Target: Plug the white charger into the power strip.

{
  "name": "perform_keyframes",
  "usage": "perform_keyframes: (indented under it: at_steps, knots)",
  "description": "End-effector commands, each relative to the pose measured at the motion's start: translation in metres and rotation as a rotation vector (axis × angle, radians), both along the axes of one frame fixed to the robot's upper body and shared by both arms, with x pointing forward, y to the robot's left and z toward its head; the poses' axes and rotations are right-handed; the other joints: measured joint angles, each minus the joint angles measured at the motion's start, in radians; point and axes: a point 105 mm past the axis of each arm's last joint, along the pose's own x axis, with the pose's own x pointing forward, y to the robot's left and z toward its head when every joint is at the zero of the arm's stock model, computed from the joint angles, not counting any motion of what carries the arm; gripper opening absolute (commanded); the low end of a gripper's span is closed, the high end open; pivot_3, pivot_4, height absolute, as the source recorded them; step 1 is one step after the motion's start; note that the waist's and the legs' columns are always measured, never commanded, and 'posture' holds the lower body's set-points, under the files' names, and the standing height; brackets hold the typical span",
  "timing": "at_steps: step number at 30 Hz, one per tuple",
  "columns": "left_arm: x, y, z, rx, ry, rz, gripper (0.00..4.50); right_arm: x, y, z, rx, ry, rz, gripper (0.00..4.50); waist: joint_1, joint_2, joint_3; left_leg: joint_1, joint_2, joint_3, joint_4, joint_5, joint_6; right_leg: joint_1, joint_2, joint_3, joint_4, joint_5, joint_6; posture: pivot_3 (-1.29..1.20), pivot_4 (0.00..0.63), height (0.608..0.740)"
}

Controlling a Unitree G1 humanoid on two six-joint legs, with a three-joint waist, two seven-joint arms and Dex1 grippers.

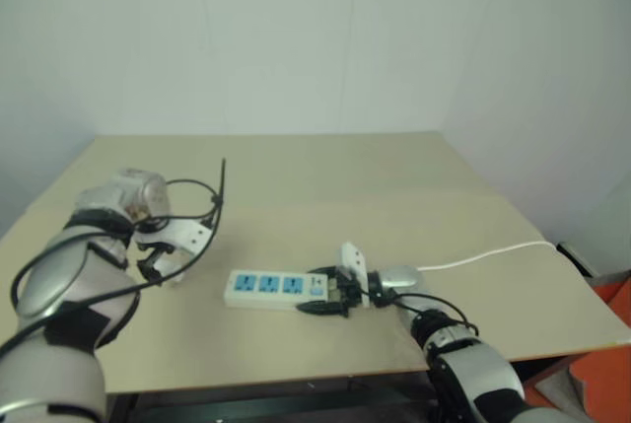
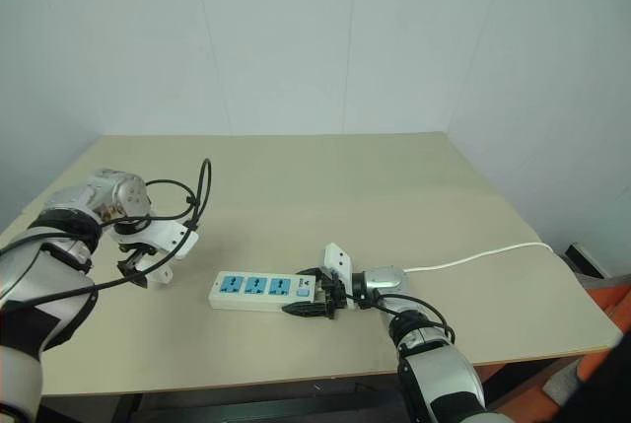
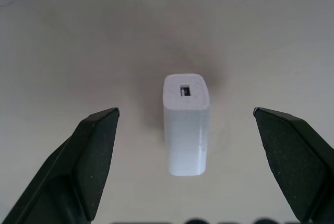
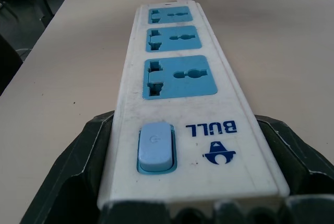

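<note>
Right gripper [image 4: 193, 182]: clamped on power strip [image 2: 261, 291], steadying it.
Left gripper [image 3: 185, 130]: fingers apart, straddling white charger [image 3: 186, 122] for pickup.

The left arm bends in from the left, its black two-fingered left gripper [image 3: 185, 130] pointing steeply down, jaws spread wide with nothing between them touching; the right gripper [image 1: 325, 297] lies nearly level, pointing leftward, jaws apparently clamped.
</note>
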Motion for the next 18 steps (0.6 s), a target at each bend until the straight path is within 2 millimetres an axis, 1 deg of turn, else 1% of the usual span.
perform_keyframes:
  at_steps: [1, 5, 9, 12, 13, 18]
  knots:
    - [-0.001, 0.003, -0.002, -0.003, -0.005, 0.011, 4.50, -0.006, 0.007, -0.008, -0.001, 0.029, 0.015, 3.43, 0.000, 0.000, 0.000, 0.000, 0.000, 0.000, 0.000, 0.000, 0.000, 0.000, 0.000, 0.000, 0.000, 0.000, 0.000, 0.00, 0.150, 0.740]
    - [-0.004, 0.004, -0.013, 0.008, 0.030, 0.004, 4.50, -0.006, 0.008, -0.008, 0.004, 0.031, 0.012, 3.43, -0.001, 0.000, 0.000, 0.000, 0.000, 0.000, 0.000, 0.000, 0.000, 0.000, 0.000, 0.000, 0.000, 0.000, 0.000, 0.00, 0.150, 0.740]
    - [-0.005, 0.002, -0.018, 0.007, 0.040, -0.007, 4.50, -0.006, 0.008, -0.008, 0.007, 0.032, 0.009, 3.43, -0.001, 0.000, 0.000, 0.001, 0.000, 0.000, 0.000, 0.000, 0.000, 0.000, 0.000, 0.000, 0.001, 0.000, 0.000, 0.00, 0.150, 0.740]
    - [-0.006, 0.002, -0.021, 0.013, 0.044, -0.028, 3.88, -0.006, 0.008, -0.008, 0.010, 0.031, 0.006, 3.43, -0.001, 0.000, 0.000, 0.001, 0.000, 0.000, 0.000, 0.000, 0.000, 0.000, 0.000, 0.000, 0.001, 0.000, 0.000, 0.00, 0.150, 0.740]
    - [-0.007, 0.003, -0.022, 0.013, 0.049, -0.031, 3.61, -0.006, 0.008, -0.008, 0.010, 0.031, 0.005, 3.43, -0.001, 0.000, 0.000, 0.001, 0.000, 0.000, 0.000, 0.000, 0.000, 0.000, 0.000, 0.000, 0.001, 0.000, 0.000, 0.00, 0.150, 0.740]
    - [-0.009, 0.005, -0.023, 0.000, 0.057, -0.029, 2.04, -0.007, 0.008, -0.009, 0.012, 0.034, 0.002, 3.43, -0.001, 0.000, 0.000, 0.001, 0.000, 0.000, 0.000, 0.000, 0.000, 0.000, 0.000, 0.000, 0.001, 0.000, 0.000, 0.00, 0.150, 0.740]
